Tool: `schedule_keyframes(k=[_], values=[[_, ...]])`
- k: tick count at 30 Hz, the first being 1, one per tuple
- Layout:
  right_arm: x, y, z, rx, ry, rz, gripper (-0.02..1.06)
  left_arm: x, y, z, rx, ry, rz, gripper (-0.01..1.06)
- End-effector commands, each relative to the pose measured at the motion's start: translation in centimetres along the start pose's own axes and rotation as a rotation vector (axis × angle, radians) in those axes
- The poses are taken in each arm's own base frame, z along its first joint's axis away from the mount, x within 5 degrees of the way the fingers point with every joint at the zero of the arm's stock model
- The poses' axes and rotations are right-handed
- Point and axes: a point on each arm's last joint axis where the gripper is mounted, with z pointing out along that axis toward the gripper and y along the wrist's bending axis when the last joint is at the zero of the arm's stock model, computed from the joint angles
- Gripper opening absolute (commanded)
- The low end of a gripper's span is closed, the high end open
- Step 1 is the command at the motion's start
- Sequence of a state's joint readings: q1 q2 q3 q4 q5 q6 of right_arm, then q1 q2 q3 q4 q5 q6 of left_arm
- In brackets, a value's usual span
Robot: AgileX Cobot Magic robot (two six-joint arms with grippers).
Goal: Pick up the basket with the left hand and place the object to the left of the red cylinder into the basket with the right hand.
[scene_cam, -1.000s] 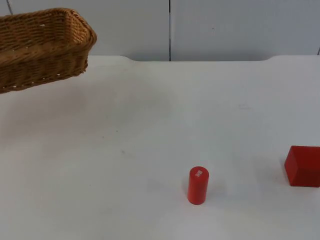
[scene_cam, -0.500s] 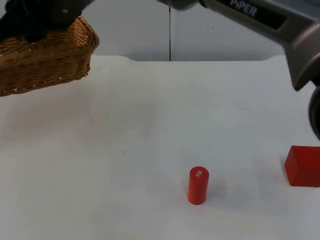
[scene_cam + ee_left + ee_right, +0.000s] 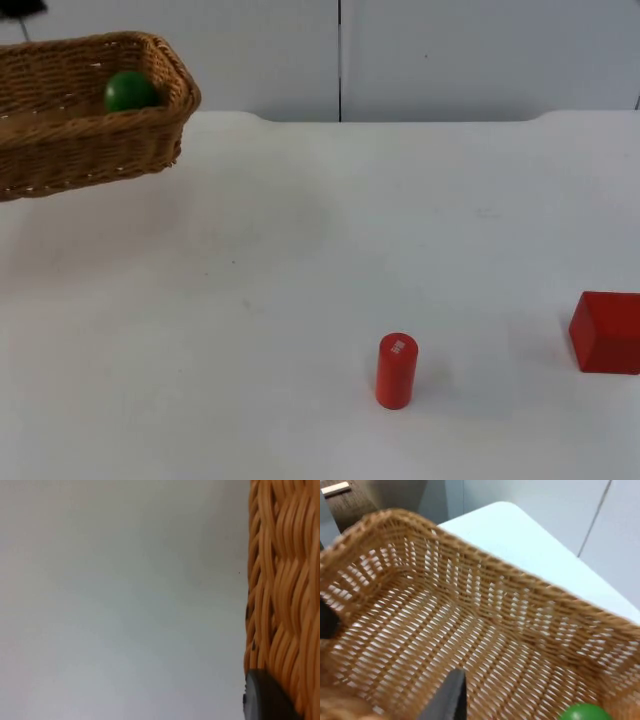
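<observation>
The wicker basket [image 3: 85, 110] hung above the table at about ten o'clock in the top view, lifted off the white surface. The green ball [image 3: 130, 91] lay inside it, close to the end wall that faced the middle of the table. The red cylinder [image 3: 396, 371] stood upright at about five o'clock, and the red block [image 3: 607, 332] sat well apart from it at four o'clock, near the edge.

The left gripper [image 3: 265, 697] held the basket; one black fingertip pressed against its woven wall, so the fingers were clenched on it. The right wrist view looked down into the basket [image 3: 470, 630] at the ball [image 3: 585, 713], with a dark fingertip [image 3: 447, 700] above the basket floor. Whether the right gripper was released or closed I cannot tell.

I judged the placing step as done. The next move would call for the right arm to stay clear, and perhaps for the basket to be lowered gently.
</observation>
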State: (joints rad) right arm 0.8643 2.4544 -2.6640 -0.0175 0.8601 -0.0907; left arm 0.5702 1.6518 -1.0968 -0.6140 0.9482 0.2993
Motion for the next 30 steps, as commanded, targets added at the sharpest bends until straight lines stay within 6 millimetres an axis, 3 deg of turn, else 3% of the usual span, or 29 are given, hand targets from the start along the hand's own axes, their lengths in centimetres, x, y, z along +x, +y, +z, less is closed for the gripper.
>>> schedule_keyframes(k=[1, 2, 3, 8, 9, 13, 18, 20, 26, 30], values=[[-2.1, -0.2, -4.4, 0.003, 0.026, -0.012, 1.05, -0.1, -0.3, -0.3, 0.024, -0.017, -0.012, 0.0], [-2.7, -0.4, -6.1, 0.004, 0.042, -0.012, 1.05, -0.1, -0.3, -0.3, 0.024, -0.017, -0.012, 0.0], [-2.7, -0.4, -6.1, 0.004, 0.042, -0.012, 1.05, -0.1, -0.3, -0.3, 0.024, -0.017, -0.012, 0.0], [-4.6, -1.4, -13.0, 0.007, 0.093, -0.009, 1.05, -0.1, -0.3, -0.3, 0.025, -0.018, -0.006, 0.0], [-4.6, -1.4, -13.0, 0.007, 0.093, -0.009, 1.05, -0.1, -0.3, -0.3, 0.025, -0.018, -0.006, 0.0], [-6.3, -1.7, -17.3, 0.02, 0.011, -0.008, 1.05, -0.1, -0.3, -0.3, 0.025, -0.018, -0.006, 0.0], [-7.0, -1.7, -20.1, 0.018, -0.024, -0.003, 1.05, -0.2, -0.3, -0.3, 0.023, -0.024, 0.002, 0.0], [-6.9, -1.7, -20.8, 0.017, -0.015, 0.002, 1.05, -0.2, -0.3, -0.3, 0.021, -0.03, 0.002, 0.0], [-5.3, -1.5, -20.4, 0.008, 0.08, -0.015, 1.05, -0.2, -0.2, -0.2, 0.021, -0.029, 0.01, 0.0], [-2.2, -1.2, -20.0, -0.002, 0.151, -0.019, 1.05, -0.3, -0.2, -0.2, 0.02, -0.032, 0.017, 0.0]])
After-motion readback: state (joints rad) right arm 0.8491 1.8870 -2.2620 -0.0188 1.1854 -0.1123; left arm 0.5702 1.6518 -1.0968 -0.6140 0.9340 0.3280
